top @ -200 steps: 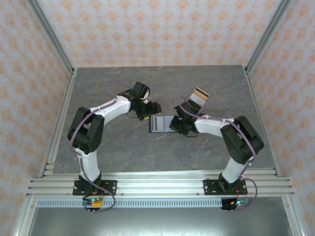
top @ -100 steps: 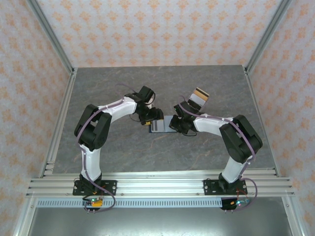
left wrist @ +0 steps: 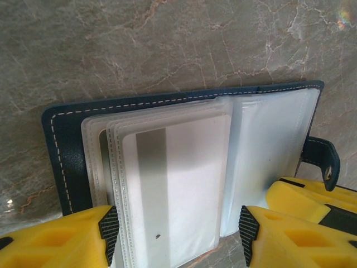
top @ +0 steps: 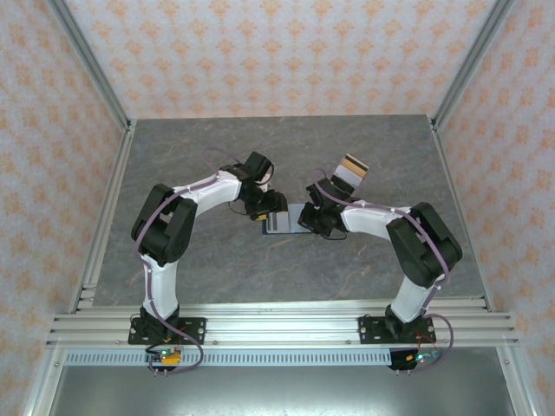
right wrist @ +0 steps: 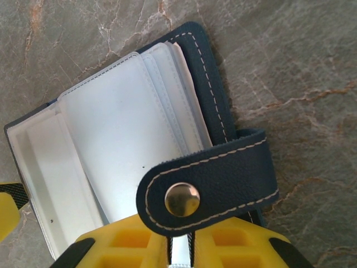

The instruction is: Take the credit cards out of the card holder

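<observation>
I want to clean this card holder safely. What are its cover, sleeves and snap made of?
The card holder cover: navy leather or faux leather, matte, pale stitching. The sleeves: translucent glossy plastic, pressed seams. The snap: shiny metal, probably.

bright even light, soft shadows, white glare on card holder (left wrist: 62, 159) sleeves

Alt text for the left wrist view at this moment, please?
An open navy card holder lies on a marbled grey table, its clear sleeves showing a white card with a grey stripe. The left end effector has its yellow fingers open on either side of the sleeves.
</observation>
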`<state>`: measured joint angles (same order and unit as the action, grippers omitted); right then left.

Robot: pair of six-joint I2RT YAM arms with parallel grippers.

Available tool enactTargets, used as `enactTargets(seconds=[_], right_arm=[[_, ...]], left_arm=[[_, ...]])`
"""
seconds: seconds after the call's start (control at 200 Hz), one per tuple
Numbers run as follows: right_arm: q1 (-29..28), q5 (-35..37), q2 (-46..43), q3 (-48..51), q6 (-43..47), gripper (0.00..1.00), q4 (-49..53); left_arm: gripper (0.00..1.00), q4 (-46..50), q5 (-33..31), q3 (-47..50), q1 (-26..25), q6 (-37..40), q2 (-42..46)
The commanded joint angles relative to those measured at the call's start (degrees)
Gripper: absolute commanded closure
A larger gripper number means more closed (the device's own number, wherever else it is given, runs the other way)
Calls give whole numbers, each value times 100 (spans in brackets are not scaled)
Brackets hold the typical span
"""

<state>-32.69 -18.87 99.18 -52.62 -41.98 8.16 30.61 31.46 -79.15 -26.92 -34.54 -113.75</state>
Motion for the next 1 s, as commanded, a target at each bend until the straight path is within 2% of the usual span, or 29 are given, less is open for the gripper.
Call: enactTargets(seconds=[0.0, 0.27, 0.505, 0.671, 0.996], right_arm=[[-27, 192, 181, -3, -69, 82, 271], [-28, 182, 190, 11, -96, 82, 256], [-28, 187, 202, 24, -103, 82, 260], [-27, 182, 226, 23, -104, 82, 251], [-28, 181, 251, 33, -114, 82, 247]], left_arm=[[39, -36, 108, -127, -43, 88, -41], [39, -83, 249, -183, -97, 127, -202], [37, 293, -418, -241, -109, 209, -221], [37, 191, -168, -175, -106, 273, -89], [38, 326, -367, -140, -112, 352, 64]])
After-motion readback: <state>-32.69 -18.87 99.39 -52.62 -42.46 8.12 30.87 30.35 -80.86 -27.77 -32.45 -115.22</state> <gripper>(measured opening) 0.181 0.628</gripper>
